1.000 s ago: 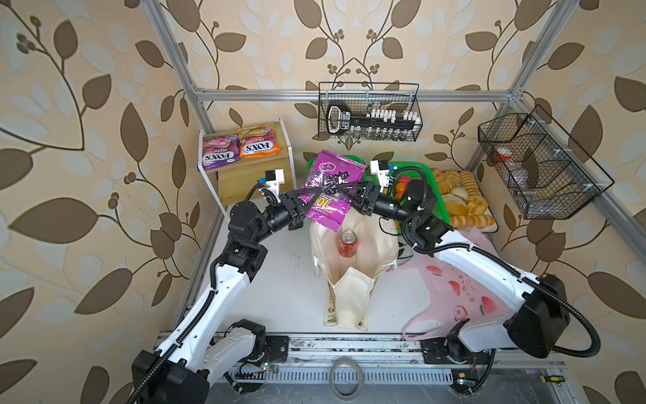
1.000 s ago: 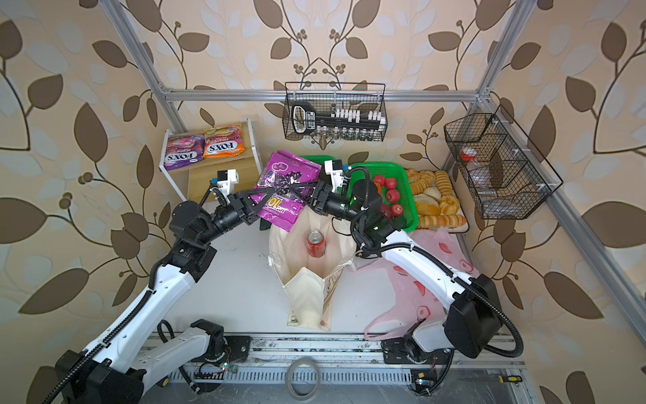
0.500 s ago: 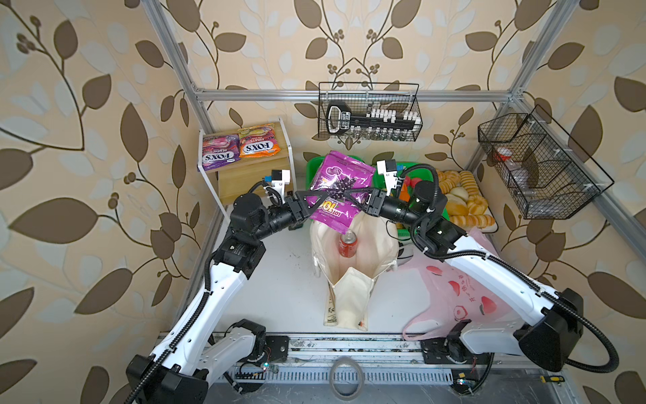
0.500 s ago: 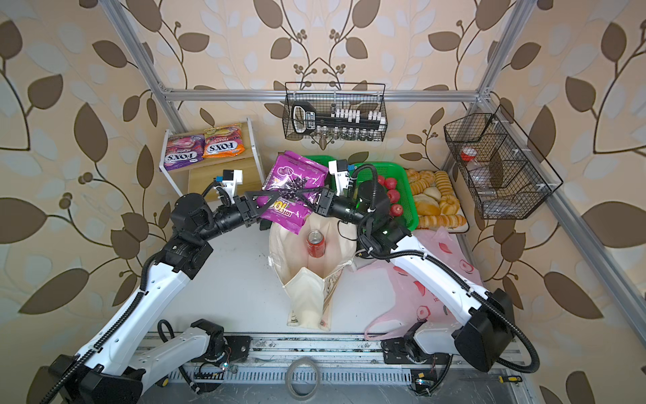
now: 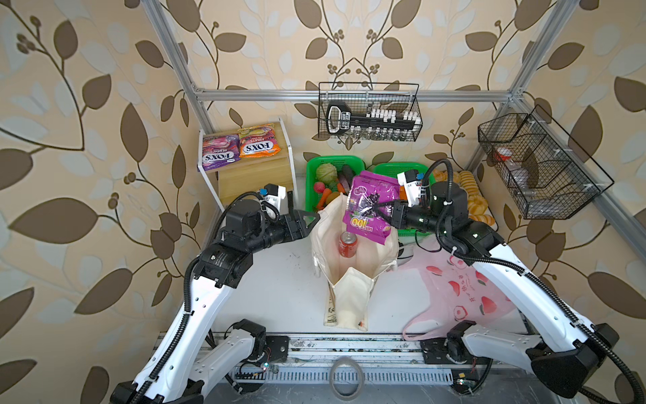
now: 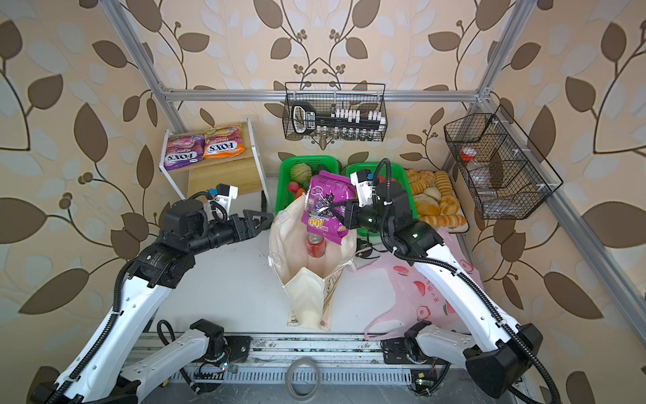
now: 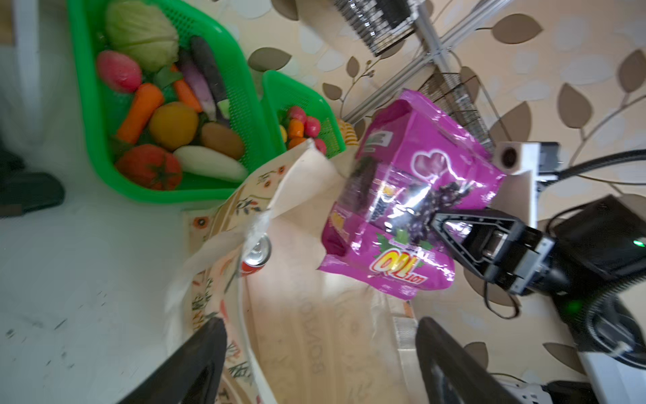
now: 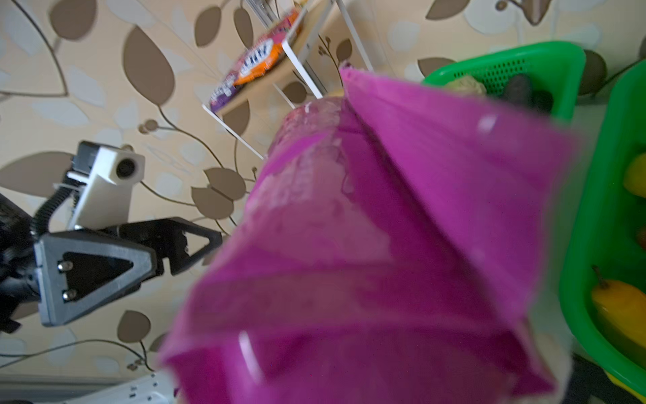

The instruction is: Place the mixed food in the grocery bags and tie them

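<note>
Change: my left gripper [image 5: 309,220] has let go, jaws apart, backed off to 9 o'clock of the tote [image 5: 349,283] | Hold: right gripper [image 5: 379,210] alone clamps the purple snack packet [image 5: 363,224] from 3 o'clock, above the tote mouth and can [image 5: 348,243] | Handover looks done; I lower it in next.

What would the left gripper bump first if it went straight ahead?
Probably the near rim of the cream canvas tote bag, just ahead of the open left gripper. The shiny purple snack packet hangs beyond; depth is unclear.
</note>
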### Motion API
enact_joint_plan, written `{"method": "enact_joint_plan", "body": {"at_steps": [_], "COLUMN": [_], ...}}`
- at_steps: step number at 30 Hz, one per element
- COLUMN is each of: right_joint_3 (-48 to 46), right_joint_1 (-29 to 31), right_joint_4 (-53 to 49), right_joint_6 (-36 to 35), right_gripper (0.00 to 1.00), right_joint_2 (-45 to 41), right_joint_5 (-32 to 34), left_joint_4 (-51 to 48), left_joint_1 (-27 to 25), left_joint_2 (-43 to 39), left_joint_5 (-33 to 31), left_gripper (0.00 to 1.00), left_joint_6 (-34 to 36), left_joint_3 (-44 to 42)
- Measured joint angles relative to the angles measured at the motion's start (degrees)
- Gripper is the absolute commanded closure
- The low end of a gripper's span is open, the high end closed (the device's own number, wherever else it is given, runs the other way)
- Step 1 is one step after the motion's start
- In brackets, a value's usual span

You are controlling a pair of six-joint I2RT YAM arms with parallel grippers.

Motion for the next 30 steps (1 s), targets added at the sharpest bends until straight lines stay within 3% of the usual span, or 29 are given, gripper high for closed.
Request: {"method": "enact_joint_plan", "body": {"at_steps": [6,12,23,30], "right_joint_3": [6.16,14.12,20.46,23.34], "right_joint_1": [1.29,5.22,10.43,15.13], "right_joint_4": [-13.35,-24.72,-37.29,-39.74], "right_joint_6": [-6.78,-9.81,-7.02,-4.04], "right_gripper": [0.91,0.91,0.9,0.86], "right_joint_2": [2.97,9.51,21.03,24.7], "right_joint_5": [-2.14,-2.99,-5.07,-3.89], "left_joint_4": [-6.95,-7.17,-1.49,2.38], "left_joint_1": [0.0,0.0,-0.07,-0.09], "left_joint_2": [2.84,4.59,7.04,6.25], "left_joint_5": [1.44,4.02,6.8,7.15], "left_gripper": [0.18,0.35,0.77,0.94], "left_joint_6": [1.77,0.79,-3.15,-5.92], "left_joint_3": [-0.02,-1.53,-5.05,-6.8]}}
